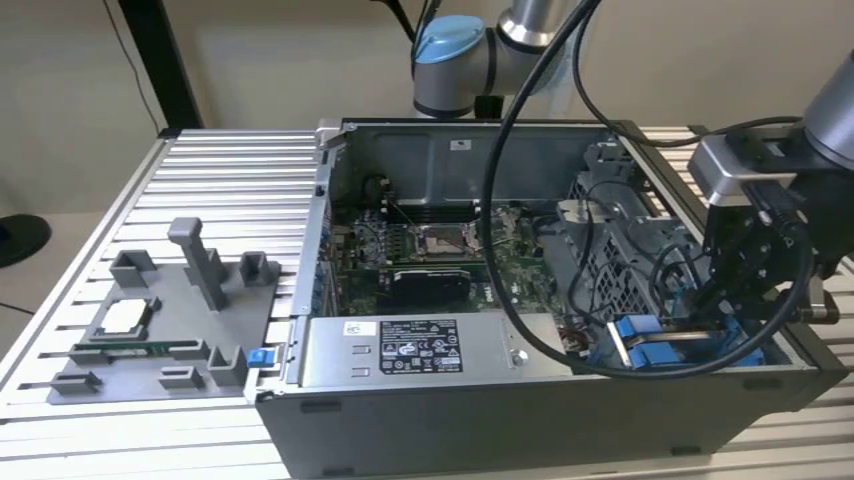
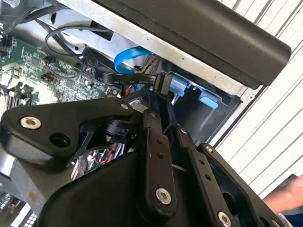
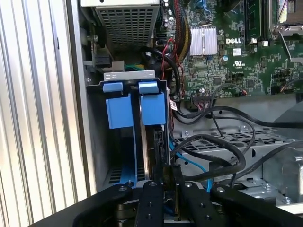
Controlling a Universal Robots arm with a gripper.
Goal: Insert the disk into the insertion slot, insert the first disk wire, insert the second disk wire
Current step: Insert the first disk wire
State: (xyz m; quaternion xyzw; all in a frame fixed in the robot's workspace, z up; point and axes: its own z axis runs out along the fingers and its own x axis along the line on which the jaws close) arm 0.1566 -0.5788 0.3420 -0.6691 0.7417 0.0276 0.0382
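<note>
A: Pincer (image 2: pixel 158 101) clenched on anything?
B: Yes, a black plastic plug (image 2: pixel 161 86) on a flat black wire, per the second wrist view.
A: And the disk (image 3: pixel 152 113)?
B: First wrist view: upright in its smooth blue frame, inside the grey perforated-metal slot (image 3: pixel 113 161), just beside the plug.

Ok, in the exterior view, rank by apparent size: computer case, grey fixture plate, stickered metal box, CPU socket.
1. computer case
2. grey fixture plate
3. stickered metal box
4. CPU socket
Plate versus box is close, so unsure.
</note>
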